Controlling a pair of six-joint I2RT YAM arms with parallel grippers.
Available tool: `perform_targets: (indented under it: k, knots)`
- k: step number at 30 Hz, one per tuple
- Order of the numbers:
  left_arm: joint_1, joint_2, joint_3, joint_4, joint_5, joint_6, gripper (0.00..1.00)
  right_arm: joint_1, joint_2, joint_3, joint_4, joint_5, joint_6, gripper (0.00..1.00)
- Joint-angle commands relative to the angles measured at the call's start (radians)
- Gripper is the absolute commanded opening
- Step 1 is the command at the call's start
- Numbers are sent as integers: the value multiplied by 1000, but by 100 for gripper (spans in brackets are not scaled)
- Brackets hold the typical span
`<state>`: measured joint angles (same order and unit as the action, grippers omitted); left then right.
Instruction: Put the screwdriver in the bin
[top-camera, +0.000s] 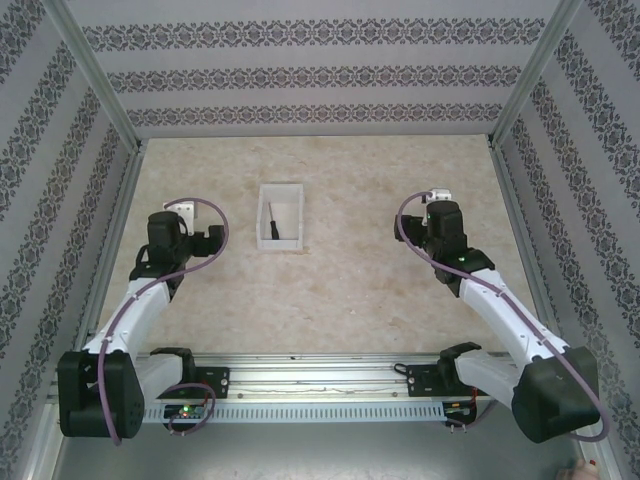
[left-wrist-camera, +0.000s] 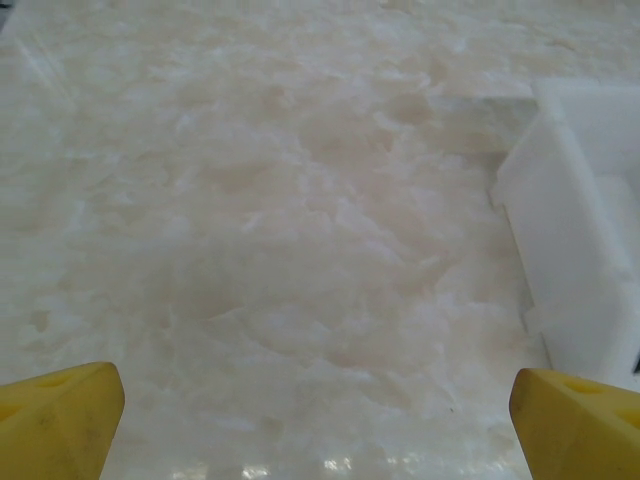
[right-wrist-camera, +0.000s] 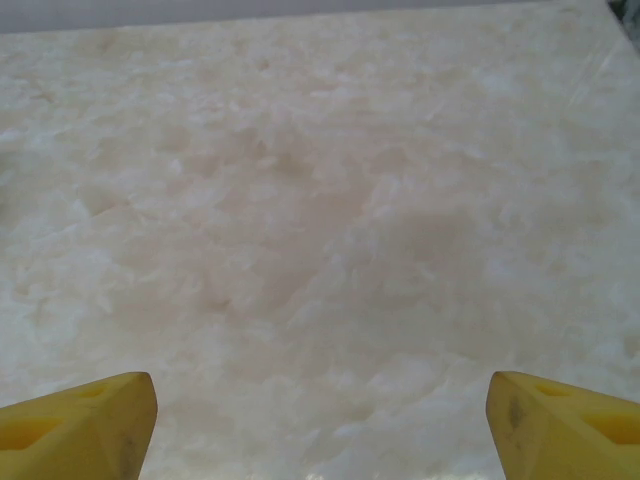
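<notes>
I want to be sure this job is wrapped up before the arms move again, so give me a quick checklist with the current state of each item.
1. Screwdriver inside the bin: ok, it lies within the walls in the top view.
2. Screwdriver lying flat rather than propped on a wall: cannot tell, too small.
3. Bin upright on the table: ok.
4. Left gripper open and empty: ok, jaws wide apart, nothing between them.
5. Right gripper open and empty: ok, jaws wide apart over bare table.
6. Left gripper apart from the bin: ok, the bin sits off to its right, not touching.
</notes>
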<state>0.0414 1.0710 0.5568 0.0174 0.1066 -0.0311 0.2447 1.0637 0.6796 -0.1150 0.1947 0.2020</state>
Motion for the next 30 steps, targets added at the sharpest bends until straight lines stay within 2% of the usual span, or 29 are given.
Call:
perform_targets:
  k: [1, 6, 8, 10, 12, 17, 22, 25, 28, 30]
  knots:
    - [5, 14, -30, 161, -66, -17, 99, -48, -1, -64, 158, 55, -100, 87]
    - [5, 111, -74, 296, -120, 11, 99, -58, 38, -152, 289, 50, -124, 89]
    - [7, 137, -113, 392, -132, 19, 99, -61, 35, -223, 429, 44, -134, 90]
    - [9, 164, -159, 510, -122, 22, 99, -73, 42, -293, 572, 46, -139, 96]
    - [8, 200, -192, 612, -120, 12, 99, -89, 58, -327, 653, 53, -151, 97]
    - [9, 323, -230, 859, -127, -33, 99, -135, 88, -408, 806, 51, -188, 97]
    - [9, 439, -253, 1014, -107, -39, 99, -187, 121, -430, 881, -51, -188, 98]
    - [9, 543, -305, 1228, -103, -37, 99, -199, 165, -432, 938, -78, -178, 98]
    - [9, 524, -335, 1241, -32, -7, 99, -217, 220, -425, 1010, -108, -149, 98]
    - [9, 547, -340, 1289, -66, -19, 99, -221, 277, -407, 1044, -128, -159, 98]
